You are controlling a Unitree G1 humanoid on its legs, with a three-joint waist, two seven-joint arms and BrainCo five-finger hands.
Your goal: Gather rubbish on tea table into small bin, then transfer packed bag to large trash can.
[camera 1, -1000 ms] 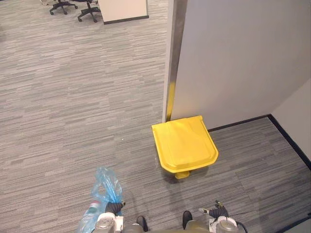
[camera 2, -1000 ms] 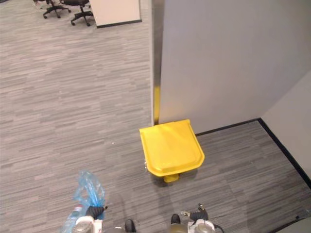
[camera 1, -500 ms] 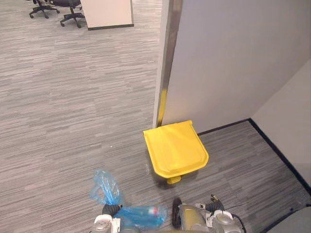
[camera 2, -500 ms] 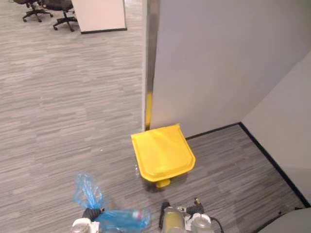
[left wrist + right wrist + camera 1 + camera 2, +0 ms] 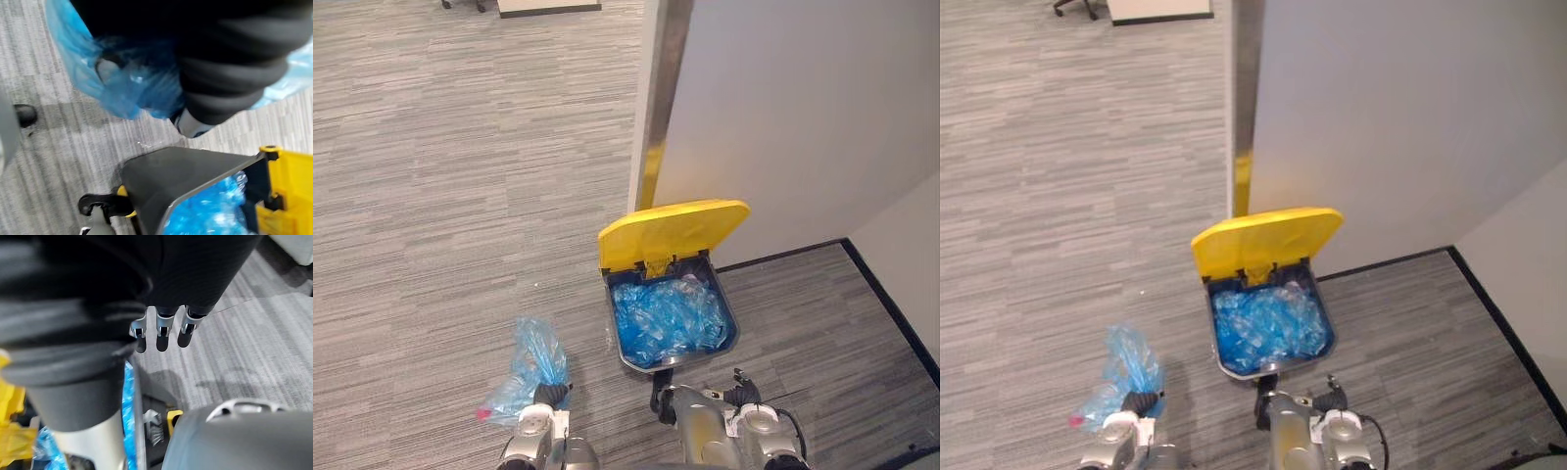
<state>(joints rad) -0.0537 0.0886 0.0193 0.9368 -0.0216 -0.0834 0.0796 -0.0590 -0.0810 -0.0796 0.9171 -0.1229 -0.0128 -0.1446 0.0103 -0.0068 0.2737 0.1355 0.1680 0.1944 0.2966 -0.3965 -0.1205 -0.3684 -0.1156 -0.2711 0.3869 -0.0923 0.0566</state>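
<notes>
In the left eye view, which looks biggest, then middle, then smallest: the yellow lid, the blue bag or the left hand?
1. yellow lid
2. blue bag, though it is probably nearer the camera
3. left hand, clutching the bag

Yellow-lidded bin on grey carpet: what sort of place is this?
Likely an office: grey carpet tiles, a plain partition wall, and what looks like a wheeled chair's foot at the far edge.

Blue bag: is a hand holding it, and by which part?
Yes: the left hand grips the blue bag at its bunched neck, with loose plastic sticking out past the fist. The right hand holds nothing.
</notes>
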